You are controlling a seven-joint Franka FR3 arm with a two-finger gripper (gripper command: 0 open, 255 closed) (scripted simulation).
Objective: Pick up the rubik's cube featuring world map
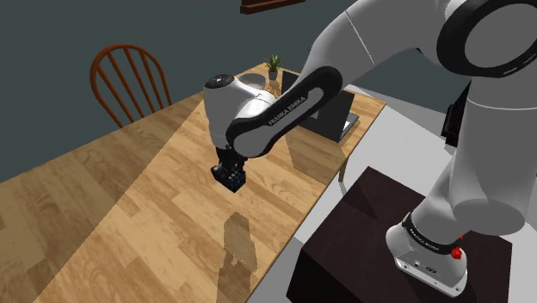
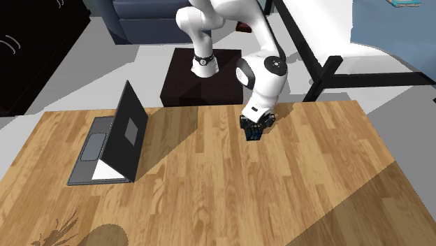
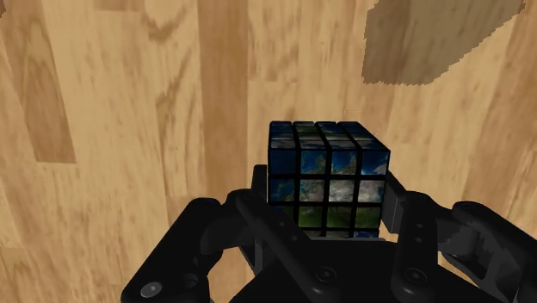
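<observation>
As recorded in the shoulder view, the end effector (image 1: 229, 176) is closed on the world-map cube (image 1: 233, 182), which is held clear of the table (image 1: 129, 198).

Second exterior view: the cube (image 2: 253, 131) is carried directly beneath the hand.

Wrist view: the cube (image 3: 327, 176) is clasped squarely between both fingers (image 3: 258, 185), with no long axis presented.

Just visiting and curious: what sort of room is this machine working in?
Probably a home dining or living area: a wooden table with a wooden chair beside it, an open laptop and a small potted plant.
</observation>
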